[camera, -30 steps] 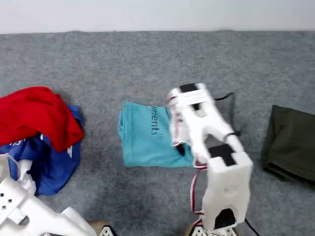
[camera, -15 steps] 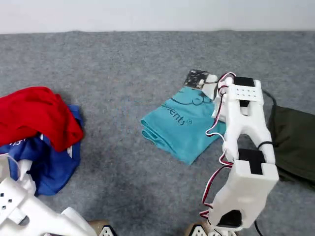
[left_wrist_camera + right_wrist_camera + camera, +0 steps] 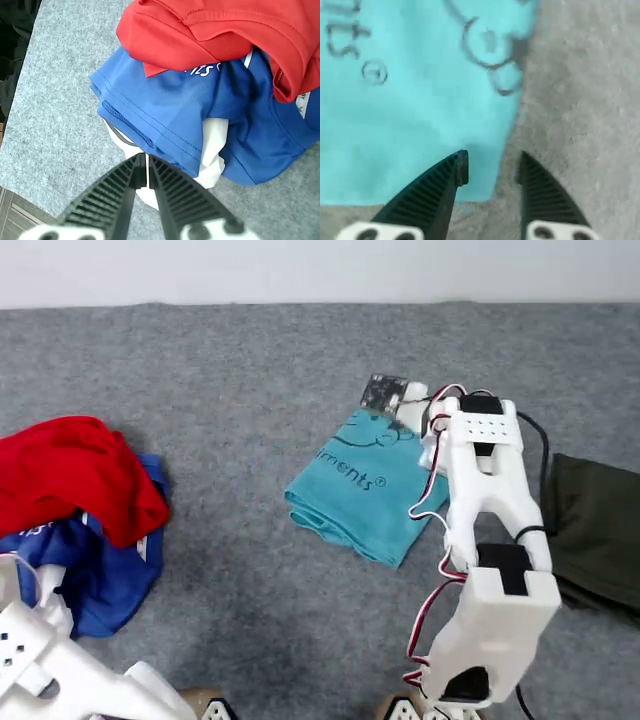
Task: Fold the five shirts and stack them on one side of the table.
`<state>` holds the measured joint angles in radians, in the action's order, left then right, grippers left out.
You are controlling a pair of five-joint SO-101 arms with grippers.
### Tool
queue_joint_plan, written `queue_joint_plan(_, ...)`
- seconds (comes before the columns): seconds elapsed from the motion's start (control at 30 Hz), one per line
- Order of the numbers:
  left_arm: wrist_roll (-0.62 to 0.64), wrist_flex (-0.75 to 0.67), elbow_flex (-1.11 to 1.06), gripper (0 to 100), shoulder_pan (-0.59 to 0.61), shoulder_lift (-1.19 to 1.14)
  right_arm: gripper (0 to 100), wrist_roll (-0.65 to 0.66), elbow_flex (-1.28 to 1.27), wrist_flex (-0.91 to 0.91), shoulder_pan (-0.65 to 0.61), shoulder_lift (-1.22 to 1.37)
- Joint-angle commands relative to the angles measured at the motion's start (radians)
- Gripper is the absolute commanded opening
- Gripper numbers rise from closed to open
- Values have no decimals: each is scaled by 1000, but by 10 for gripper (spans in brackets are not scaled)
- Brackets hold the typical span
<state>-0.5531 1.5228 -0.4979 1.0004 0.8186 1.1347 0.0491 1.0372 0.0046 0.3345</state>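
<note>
A folded teal shirt (image 3: 362,490) lies askew in the middle of the grey mat. My right gripper (image 3: 422,428) hangs over its far right corner. In the right wrist view that gripper (image 3: 491,167) is open, one finger over the teal shirt (image 3: 410,115) and the other over bare mat. A crumpled red shirt (image 3: 70,475) lies on a blue shirt (image 3: 105,575) at the left. A folded dark green shirt (image 3: 592,530) lies at the right edge. My left gripper (image 3: 147,167) is shut, well above the blue shirt (image 3: 200,110), the red shirt (image 3: 225,35) and a white shirt (image 3: 214,145).
The grey mat (image 3: 230,370) covers the table up to a pale wall at the back. My left arm's white base (image 3: 45,660) sits at the near left corner. Open mat stretches along the back and between the left pile and the teal shirt.
The right arm swung to the right and dragged the teal shirt with it, turning it askew. Since half a second ago arm and shirt have edged slightly left. The left arm has not moved.
</note>
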Motion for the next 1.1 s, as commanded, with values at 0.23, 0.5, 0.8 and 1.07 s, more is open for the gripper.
queue_joint_plan(0.23,3,-17,33,15,-2,20,208,-706,81,266,-70,-252)
queue_joint_plan(0.5,2,-25,-13,15,-2,20,210,-1399,74,476,-179,-291)
queue_joint_plan(0.8,-100,-26,-12,15,-2,18,432,-1774,-49,298,-219,-289)
queue_joint_plan(1.07,-114,-26,-8,15,0,18,431,-1829,-311,-70,-220,-289)
